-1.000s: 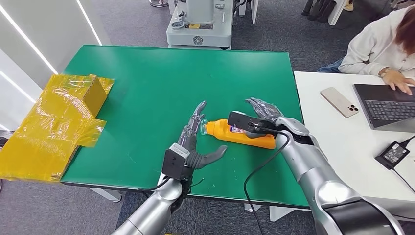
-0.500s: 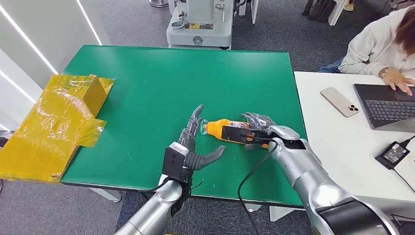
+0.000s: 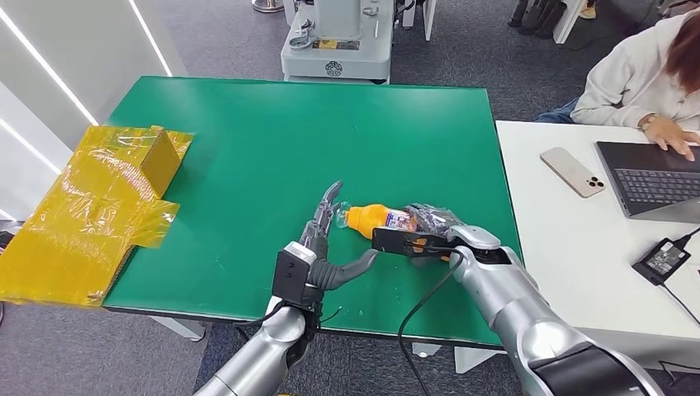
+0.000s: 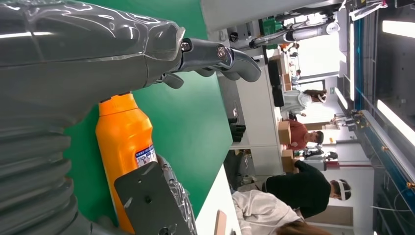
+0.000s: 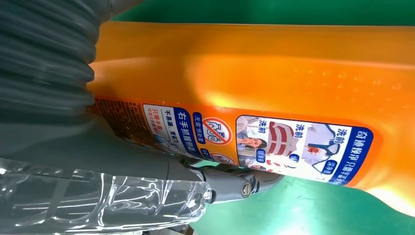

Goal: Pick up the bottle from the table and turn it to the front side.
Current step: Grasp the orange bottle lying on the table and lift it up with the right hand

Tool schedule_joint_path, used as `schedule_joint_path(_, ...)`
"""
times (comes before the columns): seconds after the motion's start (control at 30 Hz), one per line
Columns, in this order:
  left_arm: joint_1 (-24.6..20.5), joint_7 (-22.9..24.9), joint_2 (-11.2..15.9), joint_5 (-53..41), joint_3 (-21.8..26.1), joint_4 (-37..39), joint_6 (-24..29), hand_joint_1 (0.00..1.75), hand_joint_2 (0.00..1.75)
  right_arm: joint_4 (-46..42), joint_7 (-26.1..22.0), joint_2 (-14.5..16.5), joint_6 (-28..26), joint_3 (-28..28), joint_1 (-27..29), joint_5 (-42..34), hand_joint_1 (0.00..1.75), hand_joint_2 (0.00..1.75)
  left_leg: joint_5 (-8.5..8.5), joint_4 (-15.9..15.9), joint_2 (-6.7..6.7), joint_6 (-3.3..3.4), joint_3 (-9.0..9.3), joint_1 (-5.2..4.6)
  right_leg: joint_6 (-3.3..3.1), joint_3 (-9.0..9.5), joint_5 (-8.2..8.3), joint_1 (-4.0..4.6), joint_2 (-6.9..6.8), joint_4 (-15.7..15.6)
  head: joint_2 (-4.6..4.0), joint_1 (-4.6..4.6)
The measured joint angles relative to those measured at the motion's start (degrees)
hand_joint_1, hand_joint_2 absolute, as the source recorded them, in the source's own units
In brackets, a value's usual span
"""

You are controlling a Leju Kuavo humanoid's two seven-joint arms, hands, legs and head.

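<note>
While the orange bottle lies on its side near the front edge of the green table, I log the following.

Right hand: open around the bottle's body, not yet closed on it; the right wrist view shows the fingers extended along the bottle's side. I judge this the hand being placed for a grasp, with the bottle apparently not yet off the table.

Left hand: spread, holding nothing, fingers reaching toward the cap end, just beside it.

Risks, as I judge them: the smooth plastic could slip or roll in the grasp when raised, since the hand sits off toward the base; the left fingers could nudge the neck and skew the bottle; the right wrist's dangling cable might snag.

Hard to make out: the base end is covered by the right hand; I cannot tell whether the thumb bears underneath, nor whether the left fingertips touch the cap. The label's small print is unreadable to me.
</note>
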Motion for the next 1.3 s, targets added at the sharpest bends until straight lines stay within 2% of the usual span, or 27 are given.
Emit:
schedule_joint_path(0.53,0.0,0.2,0.0,0.3,0.0,0.8,-0.4,0.0,1.75,0.0,1.4,-0.9,0.6,1.3,0.1,0.4,0.02,1.75,0.0,0.0,0.0,0.0,0.02,0.0,0.0,0.04,0.0,0.0,0.0,0.0,0.0,0.0)
schedule_joint_path(0.57,0.0,0.2,0.0,0.3,0.0,0.8,-0.3,0.0,1.75,0.0,1.7,-0.9,0.8,1.4,0.1,0.5,0.07,1.75,0.0,0.0,0.0,0.0,0.03,0.0,0.0,0.04,0.0,0.0,0.0,0.0,0.0,0.0)
schedule_joint_path(0.6,0.0,0.2,0.0,0.3,0.0,0.8,-0.3,0.0,1.75,0.0,2.0,-0.9,0.9,1.4,0.1,0.5,0.25,1.75,0.0,0.0,0.0,0.0,0.03,0.0,0.0,0.05,0.0,0.0,0.0,0.0,0.0,0.0)
schedule_joint_path(0.7,0.0,0.2,0.0,0.4,0.0,0.8,-0.3,0.0,1.75,0.0,2.6,-1.0,1.0,1.6,0.0,0.5,1.22,1.75,0.0,0.0,0.0,0.0,0.05,0.0,0.0,0.07,0.0,0.0,-0.01,0.0,0.0,0.0)
schedule_joint_path(0.73,0.0,0.3,-0.1,0.4,0.0,0.8,-0.3,0.0,1.75,0.0,2.7,-1.1,1.0,1.7,0.0,0.5,1.39,1.75,0.0,0.0,0.0,0.0,0.05,0.0,0.0,0.07,0.0,0.0,-0.01,0.0,0.0,0.0)
schedule_joint_path(0.87,0.0,0.3,-0.1,0.4,0.0,0.8,-0.3,0.0,1.75,-0.2,2.9,-1.2,0.9,1.9,0.0,0.3,1.41,1.75,0.0,0.0,0.0,0.0,0.06,0.0,0.0,0.08,0.0,0.0,0.0,0.0,0.0,0.0)
schedule_joint_path(1.0,0.0,0.4,-0.1,0.5,0.0,0.8,-0.3,0.0,1.75,-0.2,2.9,-1.3,0.7,2.0,0.1,0.1,1.69,1.75,0.0,0.0,0.0,0.0,0.07,0.0,0.0,0.08,0.0,0.0,0.0,0.0,0.0,0.0)
schedule_joint_path(1.17,0.0,0.3,-0.1,0.5,0.0,1.1,-0.4,0.0,1.75,-0.3,2.9,-1.4,0.0,2.0,0.3,-0.3,1.64,1.75,0.0,0.0,0.04,0.0,0.1,0.0,0.0,0.09,0.0,0.0,0.03,0.0,0.0,0.0)
schedule_joint_path(1.3,0.0,0.3,-0.1,0.5,0.0,1.4,-0.4,0.0,1.75,-0.4,2.9,-1.5,-0.1,2.0,0.4,-0.5,1.71,1.75,0.0,0.0,0.04,0.0,0.12,0.0,0.0,0.09,0.0,0.0,0.04,0.0,0.0,0.0)
